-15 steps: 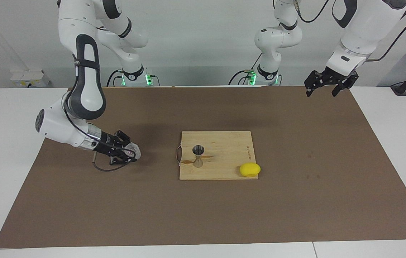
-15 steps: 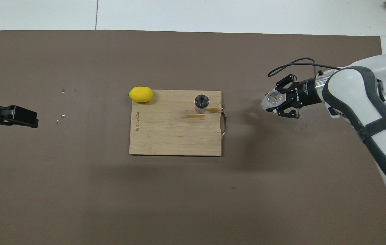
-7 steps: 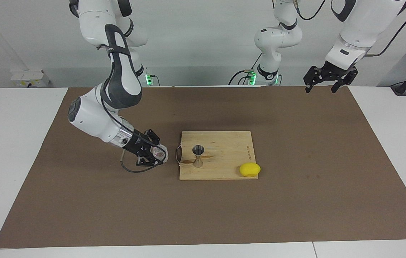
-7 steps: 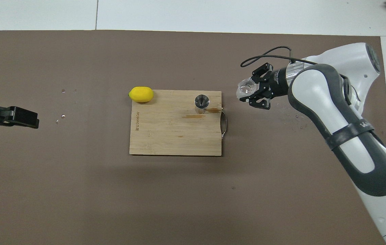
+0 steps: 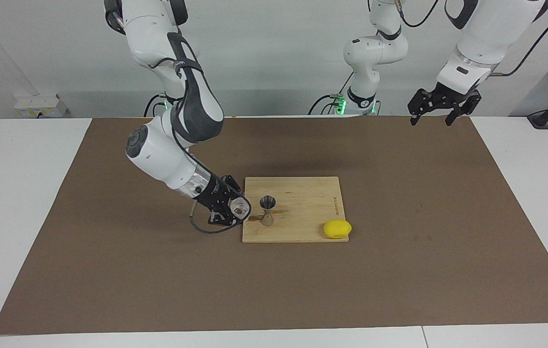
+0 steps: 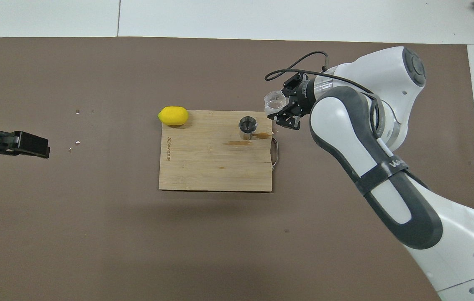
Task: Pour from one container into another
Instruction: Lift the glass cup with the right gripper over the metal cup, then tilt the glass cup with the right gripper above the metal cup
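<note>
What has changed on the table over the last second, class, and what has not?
The right gripper, shut on the small clear glass cup, carried it from the right arm's end to the wooden board's edge, beside the silvery hourglass jigger. Unchanged: jigger, board, yellow lemon. The left gripper waits open, hardly moved.

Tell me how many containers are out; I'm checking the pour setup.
2. A glass cup is held by the right gripper at the edge of the board, beside the jigger, which stands upright on the board. None seems hidden.
</note>
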### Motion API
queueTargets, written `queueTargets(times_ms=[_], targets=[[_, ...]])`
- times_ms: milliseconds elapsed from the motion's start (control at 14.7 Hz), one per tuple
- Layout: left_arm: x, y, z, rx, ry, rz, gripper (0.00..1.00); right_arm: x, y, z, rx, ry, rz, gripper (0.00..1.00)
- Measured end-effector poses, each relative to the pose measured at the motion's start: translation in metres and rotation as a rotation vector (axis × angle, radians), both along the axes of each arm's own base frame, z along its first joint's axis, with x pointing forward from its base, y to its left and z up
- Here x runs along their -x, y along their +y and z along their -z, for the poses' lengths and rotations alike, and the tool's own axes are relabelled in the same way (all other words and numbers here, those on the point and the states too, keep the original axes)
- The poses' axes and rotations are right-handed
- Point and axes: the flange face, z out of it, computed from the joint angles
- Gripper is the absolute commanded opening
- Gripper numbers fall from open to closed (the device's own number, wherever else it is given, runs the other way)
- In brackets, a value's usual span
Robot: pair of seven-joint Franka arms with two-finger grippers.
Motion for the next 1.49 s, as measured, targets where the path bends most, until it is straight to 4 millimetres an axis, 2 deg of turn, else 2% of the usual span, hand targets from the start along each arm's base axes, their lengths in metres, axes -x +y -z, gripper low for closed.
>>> queueTargets(times_ms=[407, 611, 950, 1493], targets=[[0.000, 0.000, 0.000, 0.000, 0.000, 0.000, 1.00, 0.006, 0.033, -0.005, 0.192, -0.079, -0.155, 0.00], [0.000, 0.000, 0.000, 0.000, 0.000, 0.000, 1.00, 0.015, 0.053, -0.009, 0.298, -0.096, -0.257, 0.00], [0.000, 0.000, 0.000, 0.000, 0.000, 0.000, 1.00, 0.016, 0.057, -0.019, 0.439, -0.136, -0.341, 0.00], [0.001, -0.006, 0.002, 0.000, 0.006, 0.012, 1.00, 0.032, 0.096, -0.026, 0.558, -0.209, -0.466, 0.00]])
